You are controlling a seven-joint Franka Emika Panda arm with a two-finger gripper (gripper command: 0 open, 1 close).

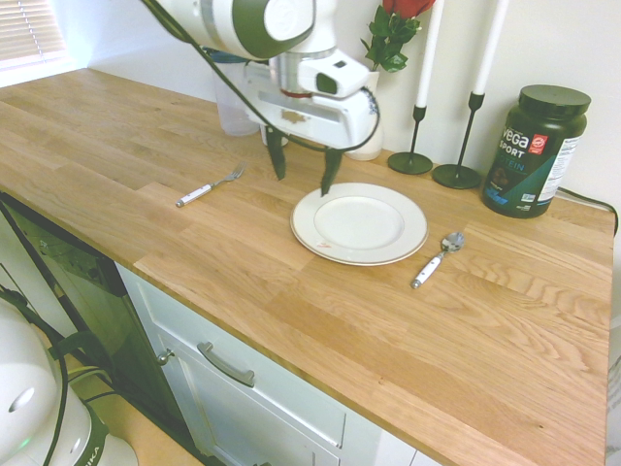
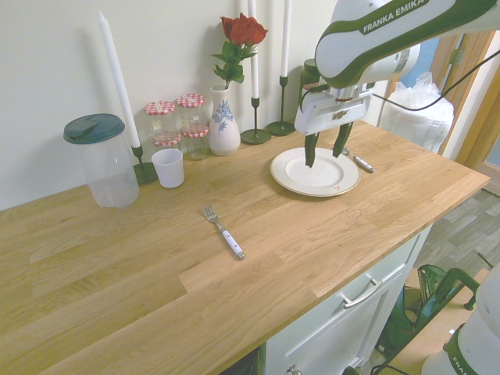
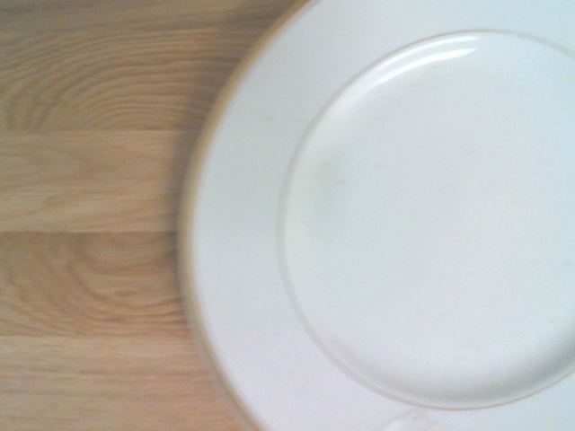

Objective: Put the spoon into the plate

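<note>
Metal spoon [image 1: 440,258] apart from gripper [image 1: 303,186]

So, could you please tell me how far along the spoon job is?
Nothing looks done yet: the spoon lies on the countertop beside the plate. Nothing is in hand; the claw is open and empty. Left: grasp the spoon, lift it and set it on the plate.

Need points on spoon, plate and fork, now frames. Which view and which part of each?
Spoon [image 1: 427,271]: first exterior view, on the white handle.
Plate [image 1: 310,240]: first exterior view, on the near rim.
Fork [image 2: 231,243]: second exterior view, on the white handle.
</note>
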